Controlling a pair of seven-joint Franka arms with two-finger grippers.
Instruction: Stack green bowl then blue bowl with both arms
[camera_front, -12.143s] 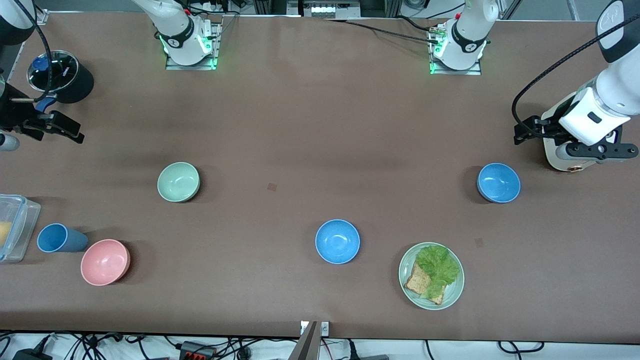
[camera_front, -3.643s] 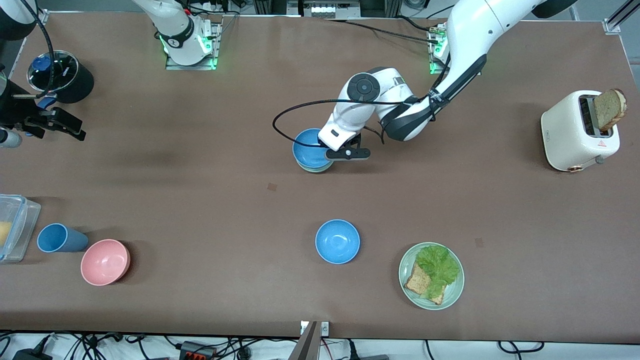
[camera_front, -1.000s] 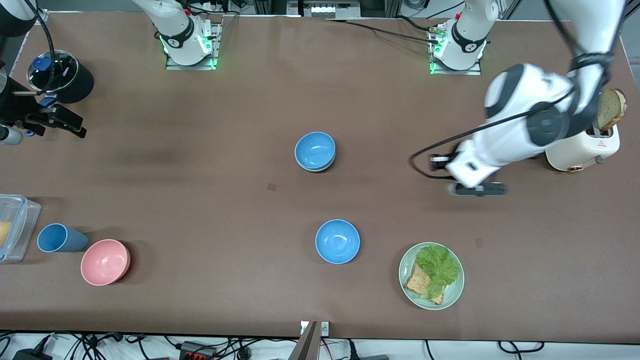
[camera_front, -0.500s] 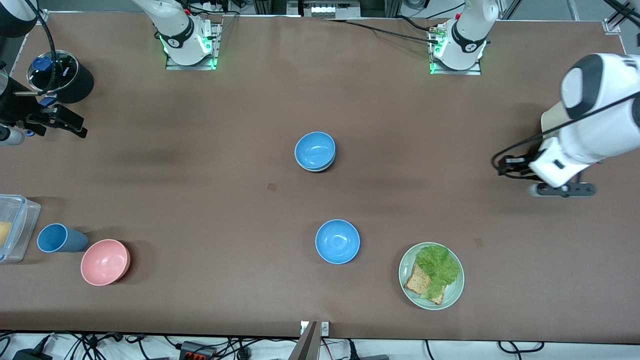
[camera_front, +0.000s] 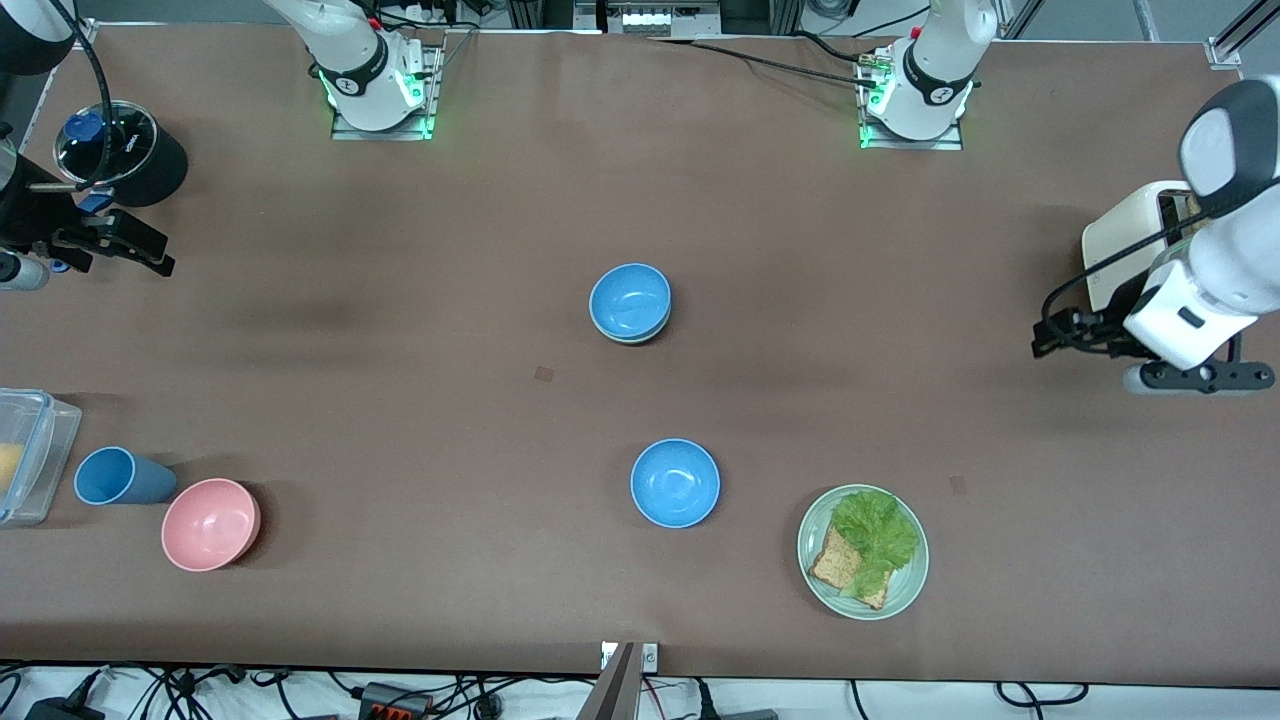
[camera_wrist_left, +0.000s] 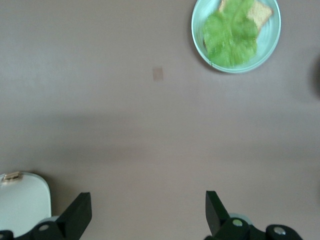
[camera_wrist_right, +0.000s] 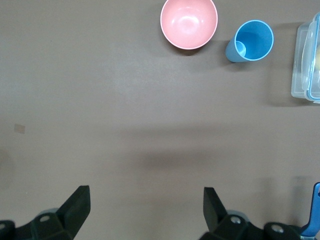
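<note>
The left gripper (camera_front: 1198, 377) hangs over bare table at the left arm's end, just beside the toaster (camera_front: 1120, 240); its fingers (camera_wrist_left: 75, 216) are spread wide with nothing between them. The right gripper (camera_front: 115, 250) hangs at the right arm's end of the table, beside a black container (camera_front: 125, 152); its fingers (camera_wrist_right: 76, 206) are likewise spread wide and hold nothing. The blue bowl (camera_front: 630, 299) sits nested inside the green bowl (camera_front: 632, 338), of which only a thin pale rim shows under the blue one's edge. This stack rests upright at mid-table, well apart from both grippers and roughly between them, somewhat closer to the left gripper. A second blue bowl (camera_front: 675, 483) stands alone, nearer the front camera than the stack and apart from it. A green plate (camera_front: 815, 575) carrying lettuce (camera_front: 878, 535) and toast (camera_front: 836, 562) lies beside that bowl, toward the left arm's end and nearer the camera than the spot under the left gripper. Toward the right arm's end, nearer the camera than the spot under the right gripper, are a pink bowl (camera_front: 210, 524), a blue cup (camera_front: 118, 477) standing upright, and a clear box (camera_front: 30, 455), the three grouped close together.
</note>
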